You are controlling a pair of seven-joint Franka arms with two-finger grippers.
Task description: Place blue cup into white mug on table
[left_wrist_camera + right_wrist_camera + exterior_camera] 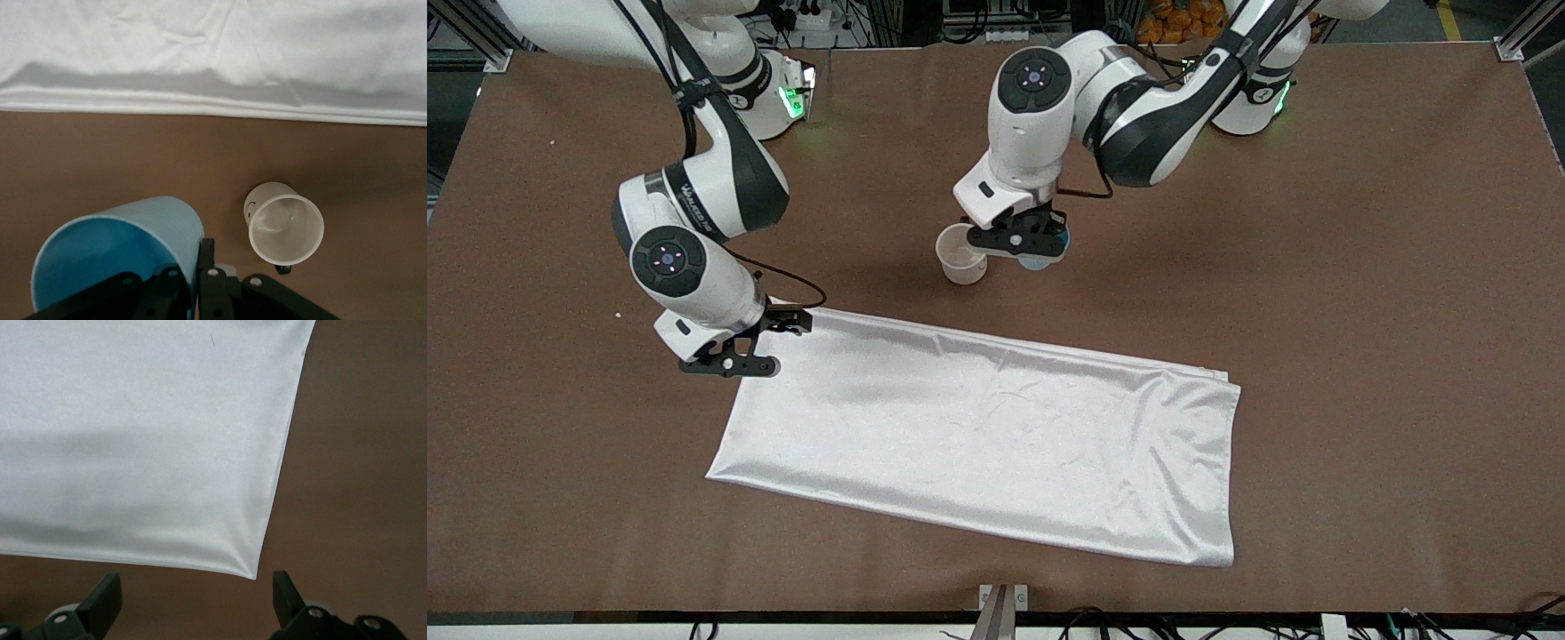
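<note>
1. The left claw [1021, 242] is clamped tight on the wall of the blue cup [120, 250] and holds it up over the desk [1360, 267], just beside the white mug [961, 254] rather than above it.
2. The white mug stands upright on the bare desk, mouth up and nothing in it, a little farther from the front camera than the white cloth [996, 436] and apart from its edge.
3. The right claw [734, 356] hangs spread wide and empty over the cloth corner toward the right arm's end of the desk, well apart from the mug — that arm is moving.
4. What could go wrong, as I judge it: the cup looks only slightly narrower than the mug, so a drop made off-centre could catch the mug's rim and tip or shove it.
5. In the left wrist view the cup sits tilted in the grip — let go like that, it may wedge crooked or roll off beside the mug.
6. Once the held cup comes low near the mug, a sideways shift could knock it.
7. Count: one blue cup, one white mug, one white cloth, two claws.
</note>
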